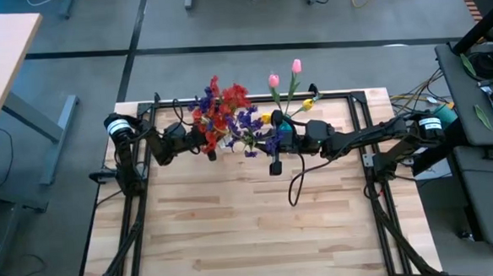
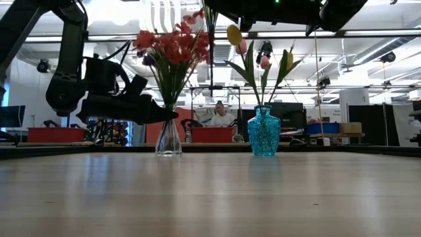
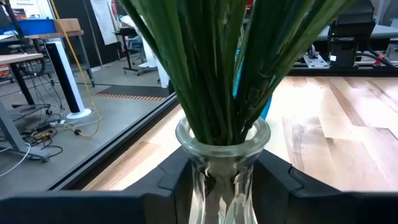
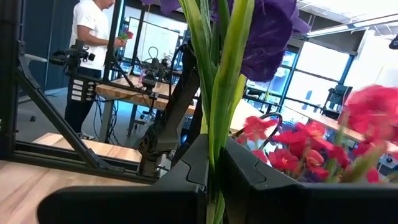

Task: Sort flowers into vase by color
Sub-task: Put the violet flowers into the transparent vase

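My right end effector (image 4: pixel 214 171) has its fingers pinched on the green stem of a purple flower (image 4: pixel 264 31); the wrist view shows the stem running straight up through the narrow gap between them. From above, that end effector (image 1: pixel 275 158) sits over the far middle of the bench (image 1: pixel 252 239), between the two vases. My left end effector (image 3: pixel 221 186) is at the clear glass vase (image 3: pixel 221 146), one finger on each side of its neck; the fingers are spread wide enough to take the neck, but I can't tell whether they actually press on the glass or only bracket it.

The clear vase (image 2: pixel 168 138) already carries the red flowers (image 2: pixel 172 43) and some purple ones (image 1: pixel 247 119). The blue vase (image 2: pixel 264 131), standing well apart from it, holds the pink tulip buds (image 1: pixel 284 73) and yellow tulip buds (image 2: pixel 234 34).

I judge we are late in the sort: I see no loose stems lying on the bench, so this purple stem looks like one of the last. The next move, as I read it, is to carry the stem over the clear vase and lower it among the crowded stems there. That calls for keeping the stem close to vertical and finding a gap at the mouth, with the left arm steadying the vase so it doesn't tip
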`<state>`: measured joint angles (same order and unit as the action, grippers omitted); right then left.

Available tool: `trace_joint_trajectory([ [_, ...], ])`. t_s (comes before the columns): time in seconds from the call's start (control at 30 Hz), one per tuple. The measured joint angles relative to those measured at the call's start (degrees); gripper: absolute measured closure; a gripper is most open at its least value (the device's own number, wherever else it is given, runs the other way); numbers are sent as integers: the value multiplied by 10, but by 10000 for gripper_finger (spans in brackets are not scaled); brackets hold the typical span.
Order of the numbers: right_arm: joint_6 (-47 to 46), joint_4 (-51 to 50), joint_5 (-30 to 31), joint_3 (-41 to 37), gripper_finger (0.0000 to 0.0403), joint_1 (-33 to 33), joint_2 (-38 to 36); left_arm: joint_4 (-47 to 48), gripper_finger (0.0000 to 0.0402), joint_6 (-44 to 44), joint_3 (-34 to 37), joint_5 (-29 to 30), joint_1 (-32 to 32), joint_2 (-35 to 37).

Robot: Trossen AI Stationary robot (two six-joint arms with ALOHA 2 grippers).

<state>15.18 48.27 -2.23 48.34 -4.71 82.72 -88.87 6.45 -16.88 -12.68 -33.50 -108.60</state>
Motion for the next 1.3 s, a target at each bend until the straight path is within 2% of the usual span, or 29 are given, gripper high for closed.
trace_joint_trajectory([
  [0.13, 0, 0, 1, 0, 385, 0, 0, 0, 298, 0, 0, 0, 0, 0],
  [0.33, -1, 0, 1, 0, 385, 0, 0, 5, 279, -24, 0, 1, 0, 0],
  [0.63, -1, 0, 0, 0, 385, 0, 0, 19, 299, -38, 1, 1, -1, 2],
  [1.3, 18, 1, -12, 0, 385, 0, 12, 21, 294, -24, 2, 0, -1, 1],
])
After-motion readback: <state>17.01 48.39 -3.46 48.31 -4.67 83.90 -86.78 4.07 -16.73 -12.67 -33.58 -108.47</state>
